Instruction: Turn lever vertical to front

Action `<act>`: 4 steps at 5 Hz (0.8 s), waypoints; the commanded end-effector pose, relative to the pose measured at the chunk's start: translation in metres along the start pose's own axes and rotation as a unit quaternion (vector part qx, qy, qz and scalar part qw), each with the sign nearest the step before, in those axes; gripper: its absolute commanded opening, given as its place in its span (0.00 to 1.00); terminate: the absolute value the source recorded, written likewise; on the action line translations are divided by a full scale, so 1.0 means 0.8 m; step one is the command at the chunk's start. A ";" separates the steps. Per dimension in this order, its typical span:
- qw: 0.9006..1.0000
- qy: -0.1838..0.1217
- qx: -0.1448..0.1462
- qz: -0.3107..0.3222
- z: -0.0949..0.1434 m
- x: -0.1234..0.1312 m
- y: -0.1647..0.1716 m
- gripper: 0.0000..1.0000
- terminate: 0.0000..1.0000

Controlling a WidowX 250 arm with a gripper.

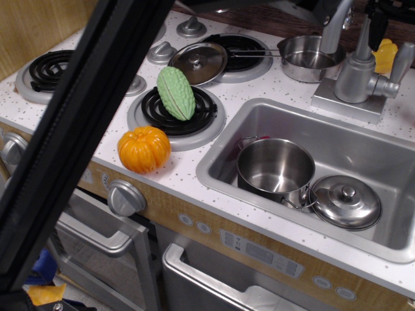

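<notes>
The grey faucet (pixel 353 76) stands on its base behind the sink at the top right. The lever (pixel 401 63) is a short silver paddle jutting from the right side of the faucet body, angled up and to the right. The curved spout (pixel 332 26) rises to the left of the body. My gripper (pixel 376 16) shows only as a dark shape at the top edge, just above the faucet body and up-left of the lever. Most of it is cut off by the frame. It does not appear to touch the lever.
A sink (pixel 363 139) holds a steel pot (pixel 275 167) and a lid (pixel 345 202). A green gourd (pixel 176 92) lies on a burner and an orange pumpkin (pixel 144 148) beside it. A small pan (pixel 310 58), another lid (pixel 198 63) and a yellow object (pixel 387 55) stand at the back. A black bar (pixel 78 129) crosses the left.
</notes>
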State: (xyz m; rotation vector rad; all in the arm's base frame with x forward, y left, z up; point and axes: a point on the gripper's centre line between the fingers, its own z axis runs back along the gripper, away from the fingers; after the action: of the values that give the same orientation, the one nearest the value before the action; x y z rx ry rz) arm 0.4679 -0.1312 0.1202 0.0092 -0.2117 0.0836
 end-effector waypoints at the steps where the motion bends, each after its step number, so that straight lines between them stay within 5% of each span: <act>1: 1.000 0.000 0.000 0.000 0.000 0.000 0.000 1.00 0.00; 2: 0.998 -0.046 0.031 0.005 -0.005 0.011 -0.007 1.00 0.00; 4: 0.994 -0.103 0.040 0.002 0.003 0.048 -0.009 1.00 0.00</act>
State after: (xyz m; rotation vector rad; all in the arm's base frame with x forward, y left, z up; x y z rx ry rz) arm 0.5059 -0.1369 0.1008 0.1065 -0.3609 0.0880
